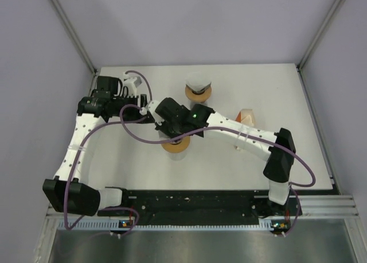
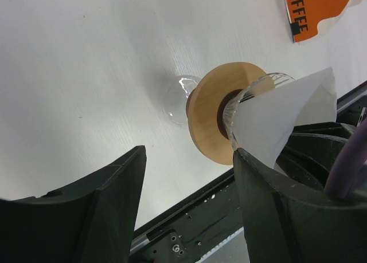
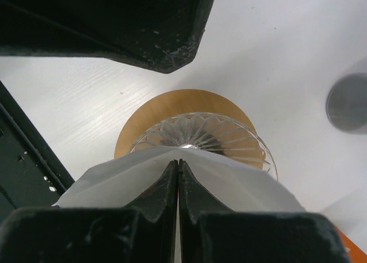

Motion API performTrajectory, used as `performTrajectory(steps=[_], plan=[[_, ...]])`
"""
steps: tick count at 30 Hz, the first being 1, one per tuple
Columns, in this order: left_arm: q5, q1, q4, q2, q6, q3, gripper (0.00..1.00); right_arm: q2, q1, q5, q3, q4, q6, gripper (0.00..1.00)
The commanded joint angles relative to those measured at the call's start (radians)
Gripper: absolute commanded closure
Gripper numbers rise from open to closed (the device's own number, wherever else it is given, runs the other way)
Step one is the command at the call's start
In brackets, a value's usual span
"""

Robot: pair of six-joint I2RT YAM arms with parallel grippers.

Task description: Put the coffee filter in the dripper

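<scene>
The white paper coffee filter [image 3: 114, 183] is pinched at its fold by the right gripper [image 3: 178, 167], jaws pressed together on it. It hangs just over the rim of the glass dripper [image 3: 198, 134], which stands on its wooden collar mid-table; whether they touch, I cannot tell. The left gripper [image 2: 189, 154] is spread wide beside the dripper, holding nothing. An orange coffee packet [image 2: 315, 5] lies on the white table [image 2: 86, 74].

White table [image 1: 229, 171] bears a near dripper [image 1: 175, 146], far dripper [image 1: 198, 91], orange packet [image 1: 246, 115].
</scene>
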Motion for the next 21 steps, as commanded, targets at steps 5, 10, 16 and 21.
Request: performTrajectory(steps=[5, 10, 16, 21], plan=[[0.067, 0.015, 0.112, -0.065, -0.059, 0.014, 0.32, 0.141, 0.000, -0.052, 0.061, -0.212, -0.006, 1.00], [0.127, 0.015, 0.117, -0.076, -0.047, -0.030, 0.34, 0.167, -0.003, -0.058, 0.053, -0.237, 0.000, 1.00], [0.173, 0.015, 0.154, -0.073, -0.091, -0.084, 0.37, 0.193, -0.017, -0.067, 0.060, -0.243, 0.009, 1.00], [0.226, 0.015, 0.190, -0.072, -0.137, -0.118, 0.38, 0.230, -0.036, -0.064, 0.067, -0.243, 0.013, 1.00]])
